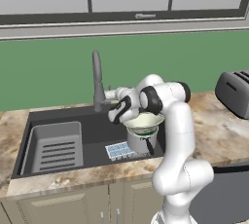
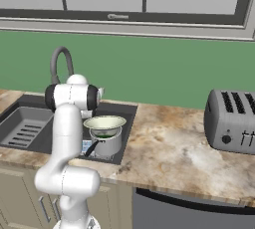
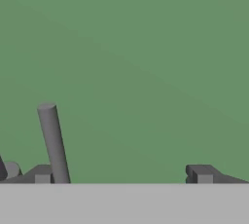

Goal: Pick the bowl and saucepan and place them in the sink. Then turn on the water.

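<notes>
The pale bowl (image 1: 145, 121) (image 2: 104, 122) rests on top of the silver saucepan (image 1: 141, 142) (image 2: 107, 144), which stands in the right part of the dark sink (image 1: 97, 130) (image 2: 30, 108). My gripper (image 1: 113, 102) (image 3: 121, 175) is open and holds nothing. It hangs just left of the bowl, beside the base of the tall grey faucet (image 1: 97, 79) (image 2: 60, 61), pointing toward the green wall. In the hand view a grey rod of the faucet (image 3: 53, 142) stands upright just inside the left fingertip (image 3: 41, 175). The water is out of view.
A ribbed grey tray insert (image 1: 56, 147) (image 2: 22, 126) fills the sink's left half. A blue-and-white checked pad (image 1: 119, 150) lies in the basin to the left of the saucepan. A toaster (image 1: 236, 91) (image 2: 231, 121) stands on the marble counter (image 1: 219, 135) to the right.
</notes>
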Controlling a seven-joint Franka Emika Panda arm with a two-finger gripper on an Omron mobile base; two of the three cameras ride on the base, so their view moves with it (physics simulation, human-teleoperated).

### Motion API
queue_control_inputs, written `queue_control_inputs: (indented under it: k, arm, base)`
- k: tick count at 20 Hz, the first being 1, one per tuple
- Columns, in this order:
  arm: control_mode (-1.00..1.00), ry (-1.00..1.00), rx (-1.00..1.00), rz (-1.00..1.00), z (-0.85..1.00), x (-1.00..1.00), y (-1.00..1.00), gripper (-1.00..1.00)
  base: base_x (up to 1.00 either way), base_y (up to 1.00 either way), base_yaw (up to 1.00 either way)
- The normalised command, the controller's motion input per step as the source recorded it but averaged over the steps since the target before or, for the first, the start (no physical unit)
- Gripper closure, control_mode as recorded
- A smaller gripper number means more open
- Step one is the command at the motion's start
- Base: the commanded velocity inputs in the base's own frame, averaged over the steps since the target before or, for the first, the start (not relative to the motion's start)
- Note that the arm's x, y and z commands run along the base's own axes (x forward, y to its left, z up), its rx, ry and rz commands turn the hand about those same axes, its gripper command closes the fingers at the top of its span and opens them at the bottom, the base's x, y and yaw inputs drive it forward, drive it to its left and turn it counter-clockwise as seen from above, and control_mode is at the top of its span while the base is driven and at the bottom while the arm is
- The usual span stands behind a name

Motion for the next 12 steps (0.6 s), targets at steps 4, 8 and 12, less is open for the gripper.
queue_control_inputs:
  k: [4, 8, 12]
  arm:
    - [-1.0, 0.0, 0.11, 0.0, 0.1, 0.0, -0.66, -1.0]
    - [-1.0, 0.0, 0.1, 0.0, 0.08, 0.0, -0.66, -1.0]
    - [-1.0, 0.0, 0.07, 0.0, 0.01, 0.0, -0.72, -1.0]
  base:
    - [0.0, 0.0, 0.0]
    - [0.0, 0.0, 0.0]
    - [0.0, 0.0, 0.0]
